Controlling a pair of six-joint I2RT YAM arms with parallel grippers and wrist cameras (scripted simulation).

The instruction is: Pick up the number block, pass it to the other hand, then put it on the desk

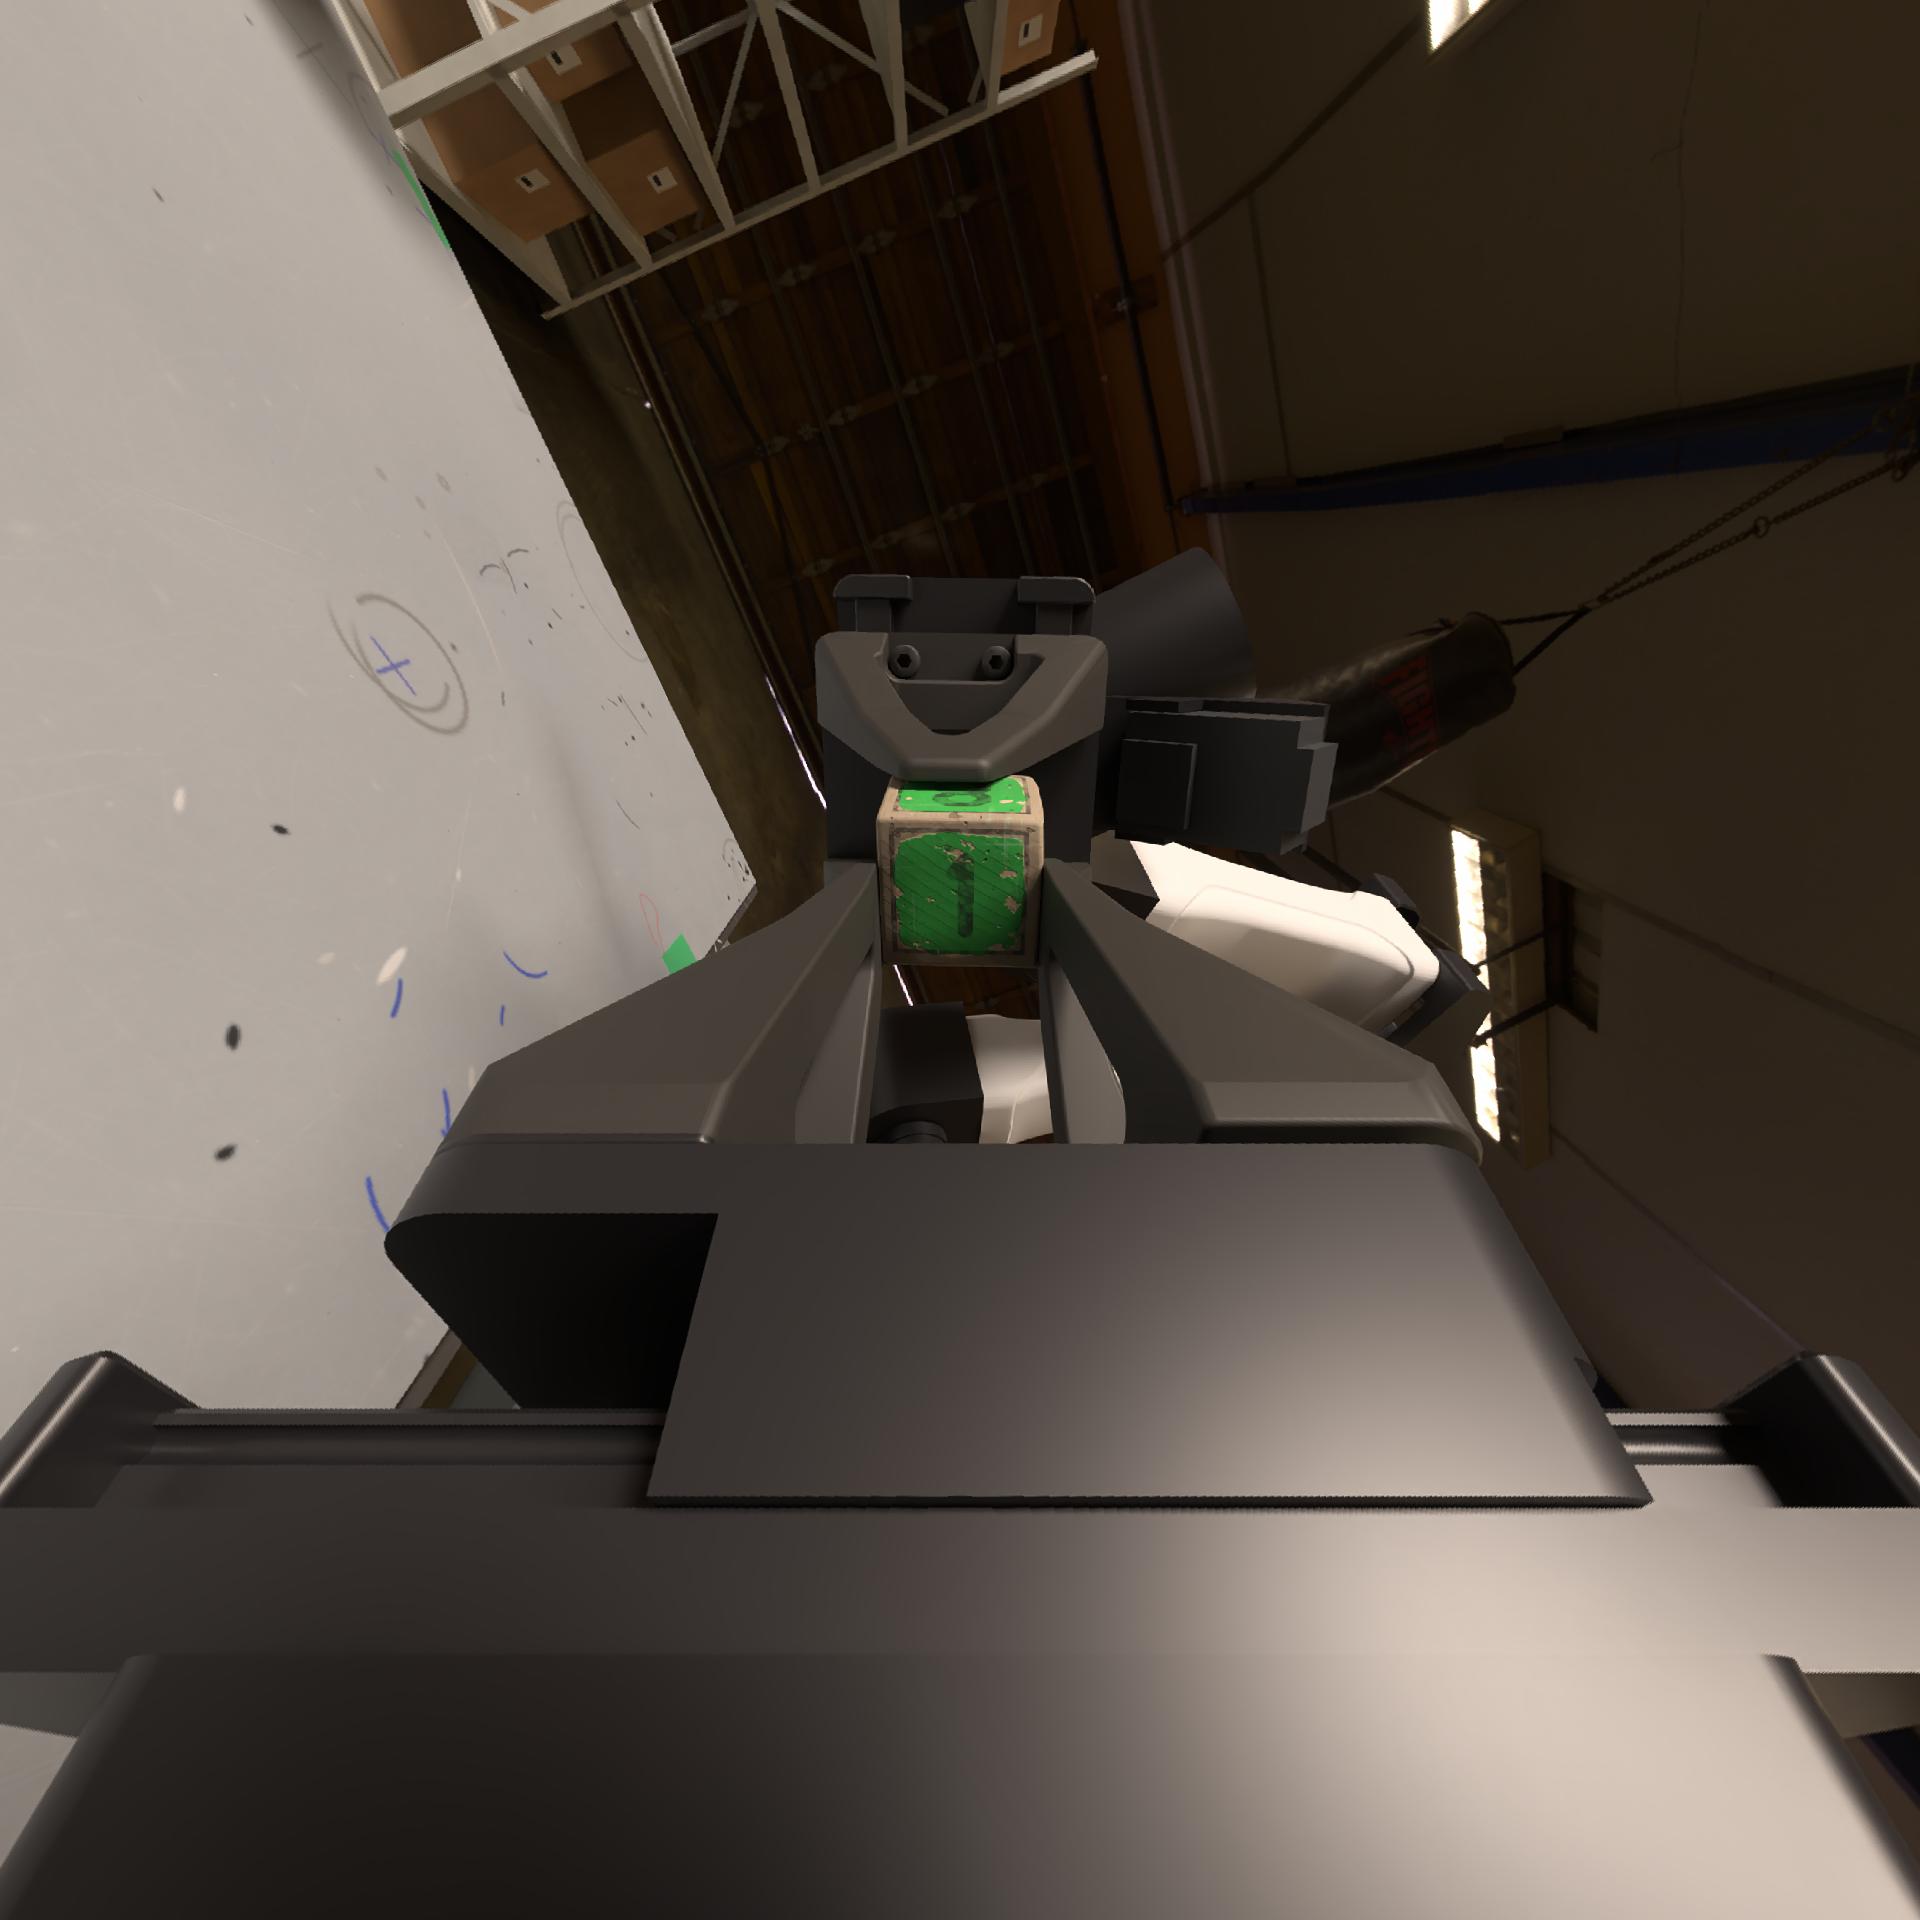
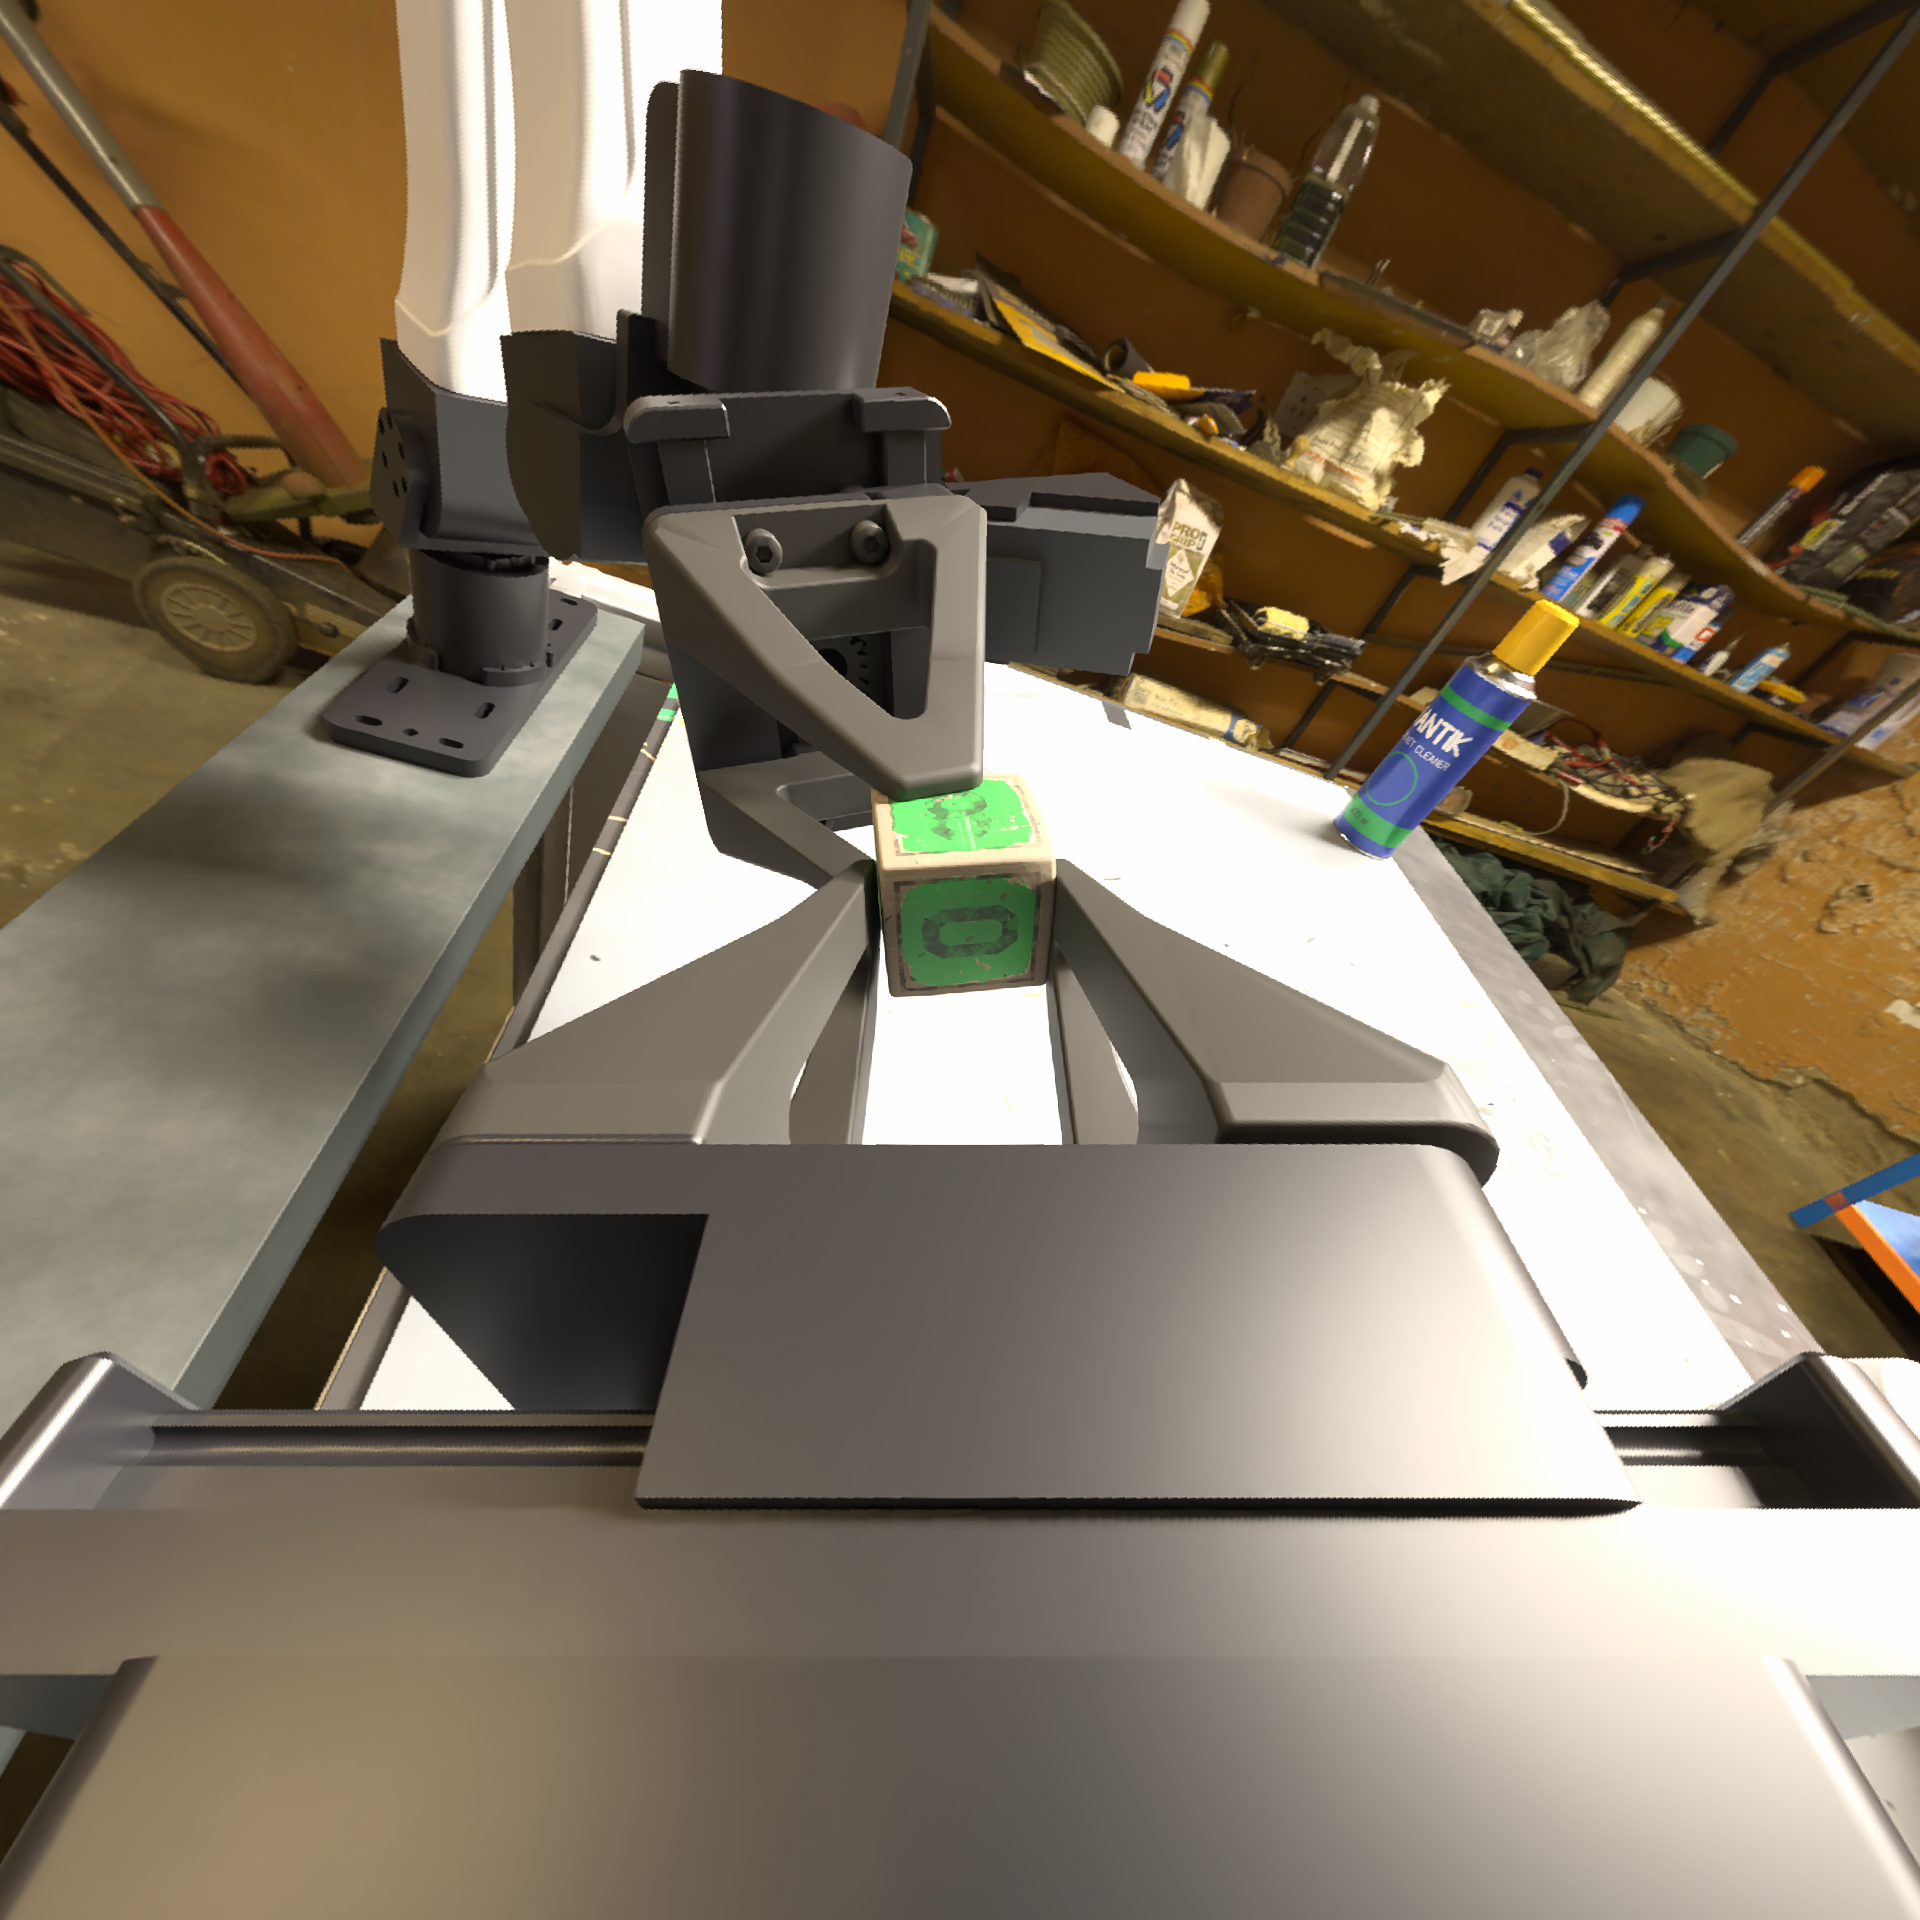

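Note:
The number block (image 1: 961,894) is a small wooden cube with worn green faces, held in the air above the white desk (image 2: 1226,935). My left gripper (image 1: 961,873) has its two fingers pressed on the block's left and right sides. In the left wrist view the right gripper's finger (image 1: 956,738) rests on the block's top. In the right wrist view the block (image 2: 966,925) sits between the fingertips of my right gripper (image 2: 964,883), both touching its sides. There the left gripper's fingers (image 2: 894,727) clamp it from above and below.
A blue spray can with a yellow cap (image 2: 1444,727) stands on the desk's far right. The left arm's base (image 2: 457,665) is bolted to a grey bench at the left. Cluttered shelves (image 2: 1351,364) stand behind. The desk (image 1: 260,623) fills the left of the left wrist view.

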